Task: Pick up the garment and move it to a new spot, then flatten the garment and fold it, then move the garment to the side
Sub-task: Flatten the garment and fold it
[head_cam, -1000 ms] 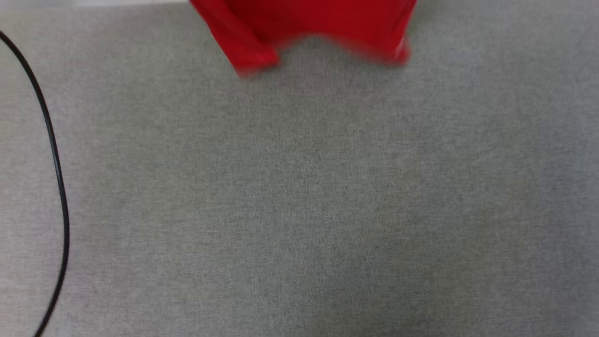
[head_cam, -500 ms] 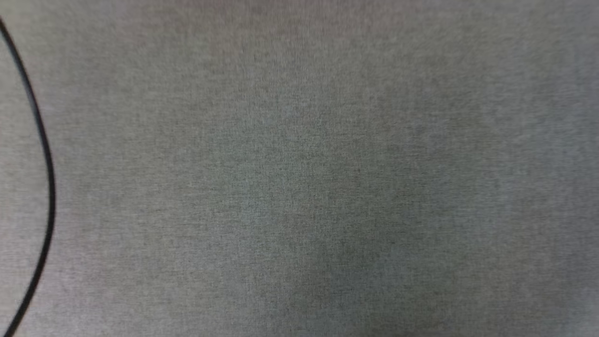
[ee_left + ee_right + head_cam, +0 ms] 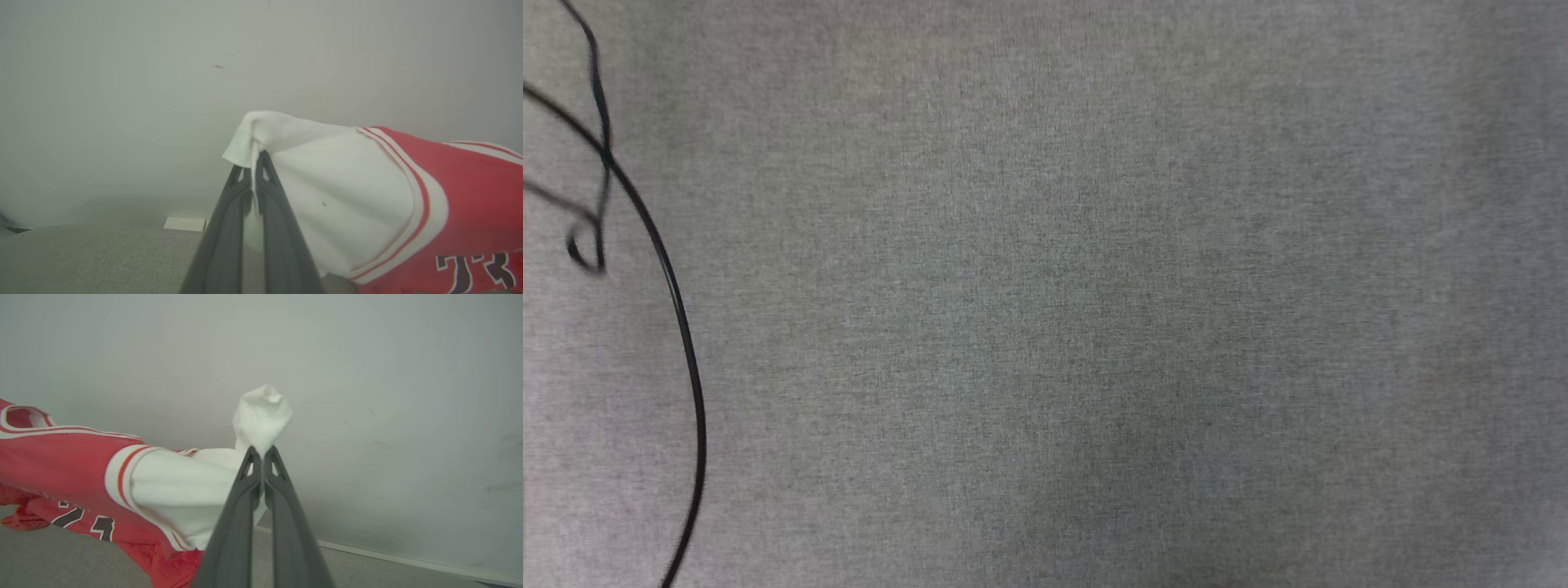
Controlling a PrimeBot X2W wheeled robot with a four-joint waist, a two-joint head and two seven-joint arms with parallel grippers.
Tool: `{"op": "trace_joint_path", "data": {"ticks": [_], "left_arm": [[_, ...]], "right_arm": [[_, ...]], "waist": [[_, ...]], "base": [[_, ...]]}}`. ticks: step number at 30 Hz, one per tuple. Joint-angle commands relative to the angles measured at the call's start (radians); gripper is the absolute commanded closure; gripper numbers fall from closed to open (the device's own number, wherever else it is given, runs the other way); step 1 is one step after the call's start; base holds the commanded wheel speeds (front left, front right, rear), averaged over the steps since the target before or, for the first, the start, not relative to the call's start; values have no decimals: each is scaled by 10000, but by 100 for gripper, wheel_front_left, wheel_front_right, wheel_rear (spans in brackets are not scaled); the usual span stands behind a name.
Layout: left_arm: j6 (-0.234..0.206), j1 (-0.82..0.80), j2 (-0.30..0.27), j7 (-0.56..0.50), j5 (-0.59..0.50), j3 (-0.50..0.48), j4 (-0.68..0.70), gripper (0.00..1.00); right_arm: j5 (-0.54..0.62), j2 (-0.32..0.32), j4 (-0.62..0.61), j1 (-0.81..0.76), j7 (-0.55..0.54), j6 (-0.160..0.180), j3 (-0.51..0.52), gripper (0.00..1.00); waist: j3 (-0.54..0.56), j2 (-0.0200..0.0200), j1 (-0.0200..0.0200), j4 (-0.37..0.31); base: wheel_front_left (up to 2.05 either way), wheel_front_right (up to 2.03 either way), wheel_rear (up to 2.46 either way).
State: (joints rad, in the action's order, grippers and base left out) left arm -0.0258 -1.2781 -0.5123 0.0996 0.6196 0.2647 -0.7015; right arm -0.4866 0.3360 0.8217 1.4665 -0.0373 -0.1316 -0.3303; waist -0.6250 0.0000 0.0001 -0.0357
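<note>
The garment is a red jersey with white sleeves, striped trim and dark white-outlined lettering. It hangs stretched in the air between my two grippers, above the grey surface. My left gripper is shut on the edge of one white sleeve. In the right wrist view the garment trails off to the left, and my right gripper is shut on the bunched tip of the other white sleeve. Its lower red part droops close to the grey surface.
The grey fabric work surface spans the head view. A thin black cable curves down its left side, with a small loop beside it. A pale wall stands behind the garment.
The head camera has shifted: the red cloth seen at the top a second ago is out of the head view, and more of the cable shows at left.
</note>
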Motion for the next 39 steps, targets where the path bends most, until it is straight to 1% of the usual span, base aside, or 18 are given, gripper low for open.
{"op": "trace_joint_path", "data": {"ticks": [1,6,13,19,24,29,30,35,39], "left_arm": [[22,241,-65,78,83,-81,25,100],[180,2348,32,569,606,-328,124,100],[124,5243,227,1182,987,-455,557,100],[-91,7542,290,1391,1132,-508,1262,100],[-458,9255,251,1351,1246,-536,2239,100],[-859,10654,232,1022,1288,-372,3209,100],[-911,10978,211,933,1334,-353,3383,100],[-1310,12382,141,690,1462,-374,4255,100],[-1552,13369,113,408,1568,-266,4794,100]], "right_arm": [[-108,-12,-62,-297,78,17,-45,100],[-751,90,-513,-2346,463,17,-251,100],[-1292,345,-1277,-5348,754,18,-87,100],[-1443,360,-1930,-7646,663,19,358,100],[-1330,272,-2479,-9344,396,19,925,100],[-1179,17,-3139,-10998,23,19,1694,100],[-958,16,-3265,-11346,-51,19,1851,100],[-515,-559,-4236,-13112,-490,19,2806,100],[-69,-1192,-5178,-14393,-948,19,3488,100]], "waist": [[169,0,-1,-25],[827,0,-1,15],[2043,0,-1,105],[3167,0,-1,147],[3947,0,-1,191],[4617,0,-1,270],[4743,0,-1,267],[5288,0,-1,292],[5536,0,-1,305]], "base": [[0,0,0],[0,0,0],[0,0,0],[0,0,0],[0,0,0],[0,0,0],[0,0,0],[0,0,0],[0,0,0]]}}
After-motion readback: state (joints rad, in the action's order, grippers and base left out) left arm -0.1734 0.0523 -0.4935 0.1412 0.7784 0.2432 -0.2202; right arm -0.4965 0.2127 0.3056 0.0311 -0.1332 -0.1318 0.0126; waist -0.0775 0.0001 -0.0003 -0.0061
